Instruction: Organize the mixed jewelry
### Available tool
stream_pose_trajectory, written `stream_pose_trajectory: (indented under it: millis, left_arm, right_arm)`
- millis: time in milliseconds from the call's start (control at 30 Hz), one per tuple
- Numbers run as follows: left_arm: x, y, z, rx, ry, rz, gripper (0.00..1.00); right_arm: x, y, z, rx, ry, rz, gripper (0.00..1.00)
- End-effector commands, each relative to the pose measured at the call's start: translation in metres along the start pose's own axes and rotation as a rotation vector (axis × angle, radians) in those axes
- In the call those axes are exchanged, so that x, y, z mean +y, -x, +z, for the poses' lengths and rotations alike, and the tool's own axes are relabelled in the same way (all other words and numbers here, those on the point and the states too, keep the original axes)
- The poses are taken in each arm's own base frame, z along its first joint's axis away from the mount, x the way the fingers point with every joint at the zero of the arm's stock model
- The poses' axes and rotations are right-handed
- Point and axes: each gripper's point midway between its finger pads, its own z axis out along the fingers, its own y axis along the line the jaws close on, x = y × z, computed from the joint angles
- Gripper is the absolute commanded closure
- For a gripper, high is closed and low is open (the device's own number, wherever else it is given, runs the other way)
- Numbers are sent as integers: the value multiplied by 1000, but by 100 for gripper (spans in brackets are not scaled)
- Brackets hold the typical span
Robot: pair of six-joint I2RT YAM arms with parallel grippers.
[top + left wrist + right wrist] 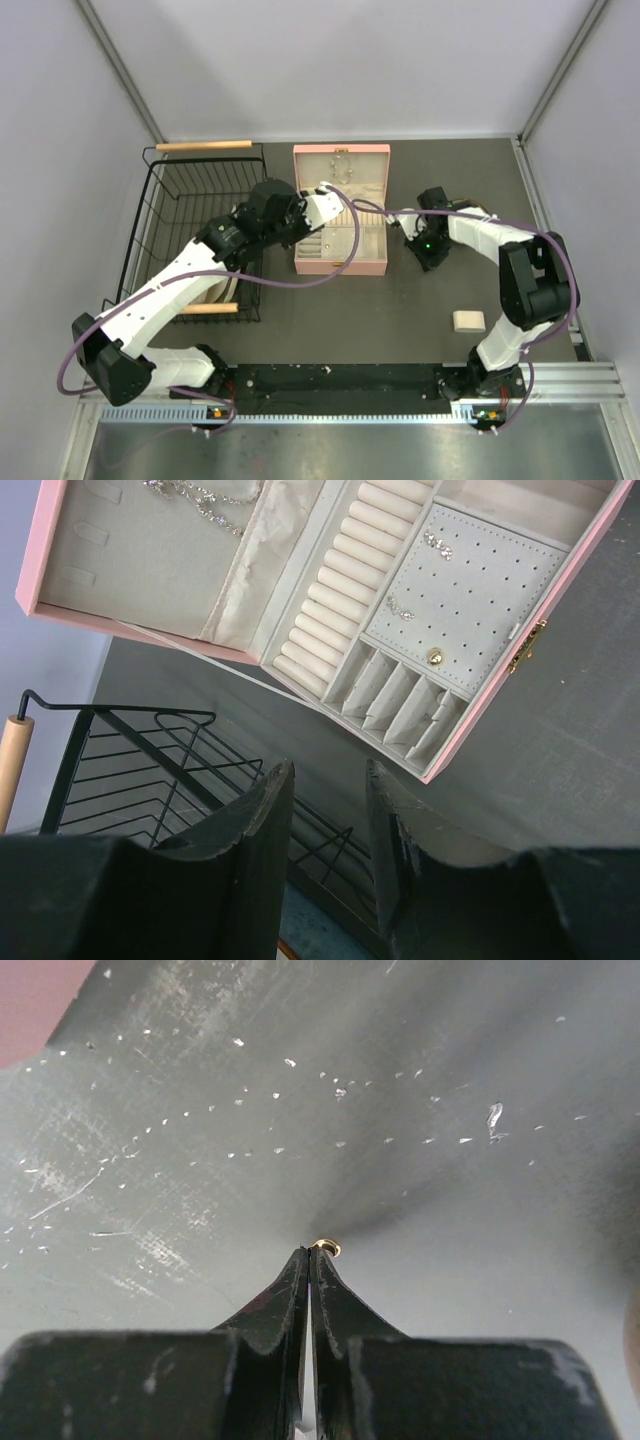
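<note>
The pink jewelry box [340,262] stands open at mid-table. In the left wrist view its lid holds thin silvery chains [205,502], and its perforated pad [480,590] carries small silvery earrings [437,546] and a gold stud [434,656]. My left gripper [303,215] [328,772] is open and empty, above the basket's edge just left of the box. My right gripper [431,252] [310,1251] is right of the box, down at the dark tabletop, shut on a tiny gold ring [329,1247] that peeks out at its fingertips.
A black wire basket [170,200] [150,750] with wooden handles [203,146] stands left of the box, with a pale round object [224,290] partly hidden under my left arm. A small beige block [468,321] lies at front right. White walls close in the table.
</note>
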Motion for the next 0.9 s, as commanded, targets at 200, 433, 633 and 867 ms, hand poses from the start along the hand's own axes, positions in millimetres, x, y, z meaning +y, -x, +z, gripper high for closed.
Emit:
stream_pose_trajectory:
  millis: [200,433,633,867]
  left_arm:
    - [0,31,-10,-149,-22,-62,60]
    - [7,74,-19,-302,-36,-88,60]
    - [13,108,-33,-413,-60,-82,60]
    - [22,132,-43,-466,-59,-67,61]
  right_arm:
    - [34,55,-80,-215,153,-19,100]
    - [104,100,-176,-413,578,-12,100]
    - [123,137,-260,-591,850,-7,100]
    - [128,155,-309,-711,1027,-8,100]
